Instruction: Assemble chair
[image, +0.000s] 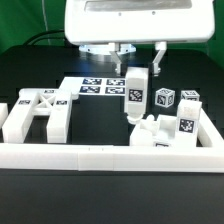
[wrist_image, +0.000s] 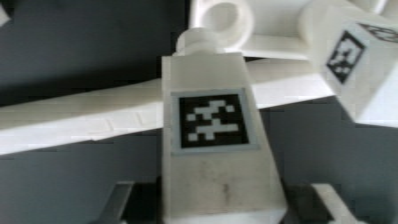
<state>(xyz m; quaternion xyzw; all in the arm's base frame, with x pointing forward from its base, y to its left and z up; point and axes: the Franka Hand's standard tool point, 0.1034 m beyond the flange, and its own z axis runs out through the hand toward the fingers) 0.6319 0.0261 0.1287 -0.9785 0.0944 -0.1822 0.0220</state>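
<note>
The desk (image: 96, 122) is black and the backdrop behind is green. The pincer (image: 137, 66) is clamped on a white chair leg (image: 135, 95), which stands upright beside the marker board (image: 95, 85), behind the long white rail (image: 110, 155).

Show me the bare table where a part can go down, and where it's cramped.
Widest free patch: dark table in front of the long white rail. Crowded: the exterior view's right, where blocks cluster beside the post.
</note>
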